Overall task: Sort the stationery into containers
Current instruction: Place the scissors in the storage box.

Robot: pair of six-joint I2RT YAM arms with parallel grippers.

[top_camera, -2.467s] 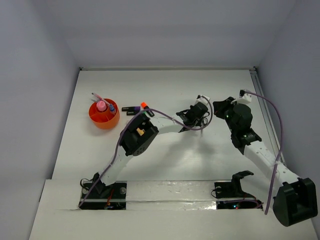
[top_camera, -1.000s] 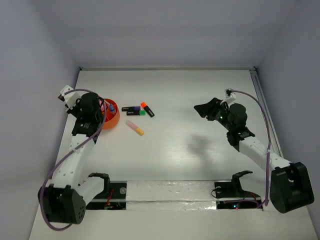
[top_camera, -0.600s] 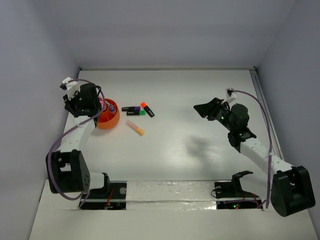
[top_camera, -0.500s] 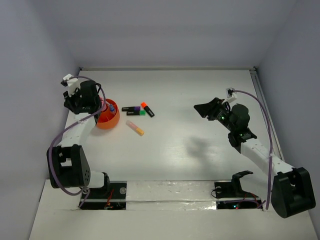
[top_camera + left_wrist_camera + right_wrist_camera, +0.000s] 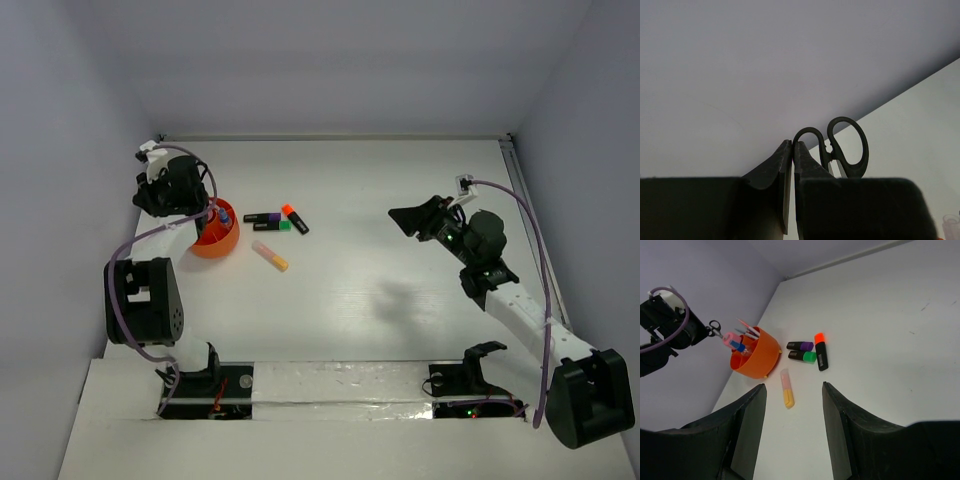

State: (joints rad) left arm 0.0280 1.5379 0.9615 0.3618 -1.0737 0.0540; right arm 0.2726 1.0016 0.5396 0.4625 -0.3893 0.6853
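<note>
White table (image 5: 380, 180), grey walls. Left gripper (image 5: 793, 145) pinched shut on a handle loop of the small scissors (image 5: 831, 148), blades outward, just beside the orange holder (image 5: 757, 355). Right gripper (image 5: 408, 218) partly open, empty, aloft well right of the highlighters (image 5: 802, 356) and yellow marker (image 5: 787, 394).

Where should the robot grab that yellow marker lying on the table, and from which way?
Grab the yellow marker around the middle of its barrel, coming straight down from above, jaws across its thin width. It lies flat on the table, with bare space along both long sides.
</note>
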